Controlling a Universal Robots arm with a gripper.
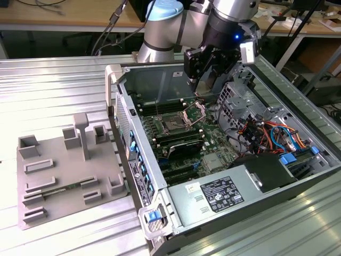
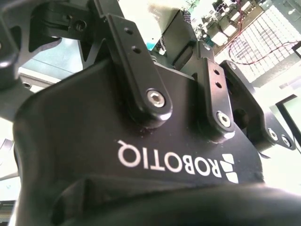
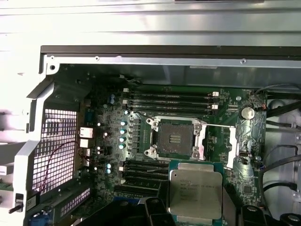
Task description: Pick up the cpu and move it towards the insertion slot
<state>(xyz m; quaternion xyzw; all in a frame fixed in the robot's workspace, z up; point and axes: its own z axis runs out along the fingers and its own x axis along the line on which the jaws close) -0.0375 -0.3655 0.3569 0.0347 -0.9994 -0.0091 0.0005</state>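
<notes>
First wrist view has the cpu [image 3: 195, 193] held up in the claw [image 3: 197, 214], which is closed on its edges, silvery top facing the camera. It hangs above the motherboard [image 3: 108, 141], just beside the open insertion slot [image 3: 175, 138], hinged frame raised.

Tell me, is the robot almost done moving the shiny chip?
Picking up looks done: in the first wrist view the cpu hangs above the board, carried by the gripper inside the computer case. The insertion slot lies open and empty, so the cpu isn't over it yet.
</notes>
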